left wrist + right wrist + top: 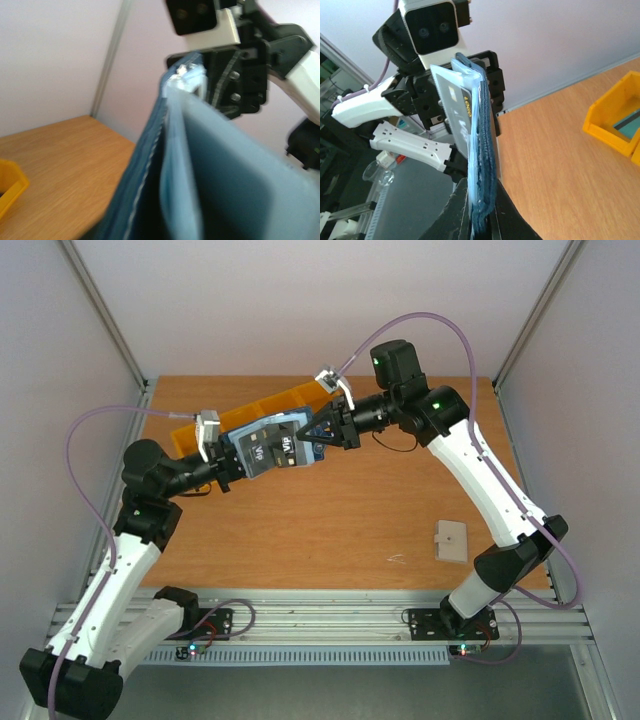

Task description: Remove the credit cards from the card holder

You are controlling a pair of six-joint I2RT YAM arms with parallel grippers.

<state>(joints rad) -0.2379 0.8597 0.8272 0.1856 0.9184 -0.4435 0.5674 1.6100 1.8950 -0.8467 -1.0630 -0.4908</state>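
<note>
The navy card holder (303, 446) hangs in the air between both grippers, over the back of the table. Dark cards (268, 452) with print show in its light blue pockets. My left gripper (238, 462) is slightly open at its left end; in the left wrist view the card holder (150, 150) fills the frame and hides the fingers. My right gripper (320, 436) is shut on its right end. In the right wrist view the gripper (481, 189) pinches the wallet's edge (484, 150), and a dark grey card (452, 112) sits inside a light blue pocket.
A row of yellow bins (250, 412) lies at the back, just behind the held card holder; one bin shows in the right wrist view (620, 120) with a dark strip inside. A beige square pad (451, 542) lies at the front right.
</note>
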